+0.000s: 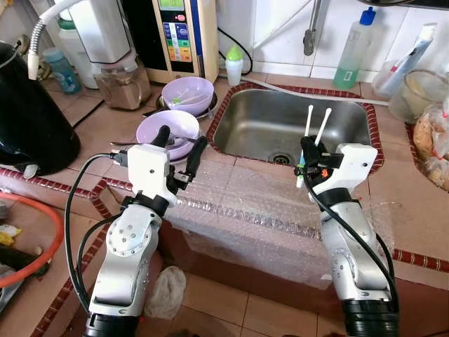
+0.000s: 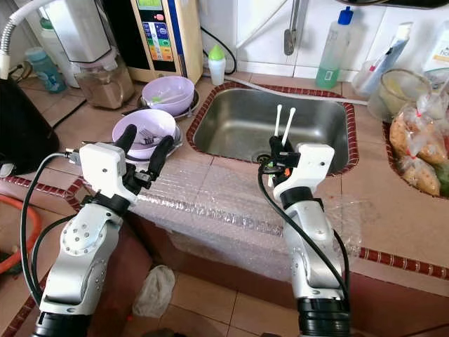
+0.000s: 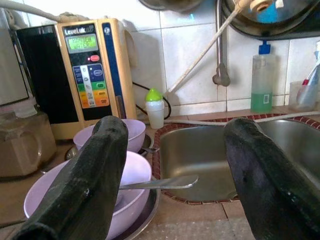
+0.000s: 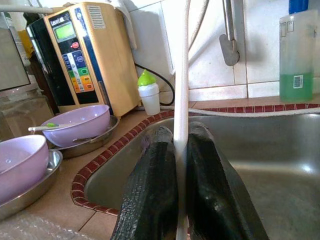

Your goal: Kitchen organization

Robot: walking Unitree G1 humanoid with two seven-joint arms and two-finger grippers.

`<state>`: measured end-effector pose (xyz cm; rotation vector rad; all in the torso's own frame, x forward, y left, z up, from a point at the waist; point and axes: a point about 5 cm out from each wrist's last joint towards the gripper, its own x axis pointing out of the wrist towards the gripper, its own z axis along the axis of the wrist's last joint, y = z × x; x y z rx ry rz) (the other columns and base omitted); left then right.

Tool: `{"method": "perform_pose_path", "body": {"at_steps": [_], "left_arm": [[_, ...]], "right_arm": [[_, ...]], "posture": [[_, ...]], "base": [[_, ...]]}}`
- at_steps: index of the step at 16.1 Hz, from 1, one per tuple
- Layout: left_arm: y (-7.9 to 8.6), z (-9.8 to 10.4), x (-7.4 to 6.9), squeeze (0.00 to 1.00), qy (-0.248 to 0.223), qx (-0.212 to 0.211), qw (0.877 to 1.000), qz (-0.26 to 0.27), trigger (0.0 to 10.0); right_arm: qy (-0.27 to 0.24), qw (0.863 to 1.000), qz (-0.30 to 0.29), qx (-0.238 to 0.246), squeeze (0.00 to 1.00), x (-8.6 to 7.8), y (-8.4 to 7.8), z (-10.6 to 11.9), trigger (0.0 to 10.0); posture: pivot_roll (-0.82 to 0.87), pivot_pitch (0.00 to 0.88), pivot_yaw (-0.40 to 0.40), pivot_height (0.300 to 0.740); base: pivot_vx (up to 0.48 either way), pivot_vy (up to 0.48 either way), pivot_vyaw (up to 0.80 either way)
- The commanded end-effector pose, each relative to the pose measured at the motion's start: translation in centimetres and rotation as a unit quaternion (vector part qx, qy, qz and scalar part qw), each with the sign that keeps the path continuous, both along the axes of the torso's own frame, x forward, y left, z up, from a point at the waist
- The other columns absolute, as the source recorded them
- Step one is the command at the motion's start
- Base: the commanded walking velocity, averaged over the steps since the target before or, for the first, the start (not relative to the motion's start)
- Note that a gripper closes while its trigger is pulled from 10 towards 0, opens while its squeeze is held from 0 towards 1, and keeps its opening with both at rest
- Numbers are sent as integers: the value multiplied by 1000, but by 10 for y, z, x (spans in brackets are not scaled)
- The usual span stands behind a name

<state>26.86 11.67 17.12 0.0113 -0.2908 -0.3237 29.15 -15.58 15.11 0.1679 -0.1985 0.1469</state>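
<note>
My right gripper is shut on a pair of white chopsticks. It holds them upright over the counter's front edge, just short of the steel sink. In the right wrist view one white chopstick runs up between the black fingers. My left gripper is open and holds nothing. It hovers just in front of a lavender bowl that sits in a metal dish with cutlery in it. A second lavender bowl stands behind the first.
Bubble wrap covers the counter edge under both arms. A black kettle is at far left. A blender and a water machine stand at the back. Green soap bottle and food bags are on the right.
</note>
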Motion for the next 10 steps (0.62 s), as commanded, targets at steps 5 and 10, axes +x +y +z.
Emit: {"method": "perform_pose_path", "body": {"at_steps": [5, 10], "left_arm": [[-4, 6, 0, 0, -8, -1, 1000, -18, 10000], [-6, 6, 0, 0, -7, -1, 1000, -26, 10000]], "right_arm": [[-9, 1000, 0, -6, 0, 0, 1, 2, 10000], [-7, 1000, -4, -4, 0, 0, 1, 1, 10000]], "posture": [[-53, 0, 79, 740], [-55, 0, 85, 740]], "base": [[209, 0, 0], [295, 0, 0]]}}
